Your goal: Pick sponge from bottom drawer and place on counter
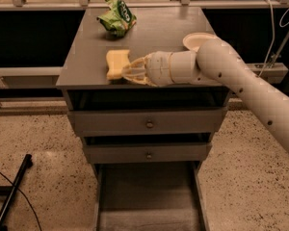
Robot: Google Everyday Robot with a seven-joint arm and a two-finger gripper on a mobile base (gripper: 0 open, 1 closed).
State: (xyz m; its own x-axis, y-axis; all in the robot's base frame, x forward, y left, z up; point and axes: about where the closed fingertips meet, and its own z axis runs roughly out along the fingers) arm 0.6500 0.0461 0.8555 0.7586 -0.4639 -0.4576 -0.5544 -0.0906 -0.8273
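At the counter (164,37), close to its front edge and left of centre, the sponge (116,64) is seen tilted, a pale-yellow block with pinched sides. The gripper (127,70) sits low over the counter at the sponge's right end and touches it. Whether it is clamped on the sponge or loose from it I cannot tell, since the pale gripper parts and the sponge run together at that spot. The white arm (241,81) reaches in from the lower right and crosses the cabinet's right front corner. A green snack bag (117,17) lies near the back left of the counter, well apart from the sponge. A white bowl (197,40) stands near the right edge, partly hidden behind the arm. Below the counter, the two upper drawers (147,121) are closed, each with a small round knob. The bottom drawer (147,196) is pulled out toward the camera, and its flat grey floor shows. A speckled floor (48,143) spreads around the cabinet, and a black bar (12,196) lies on it at the lower left.
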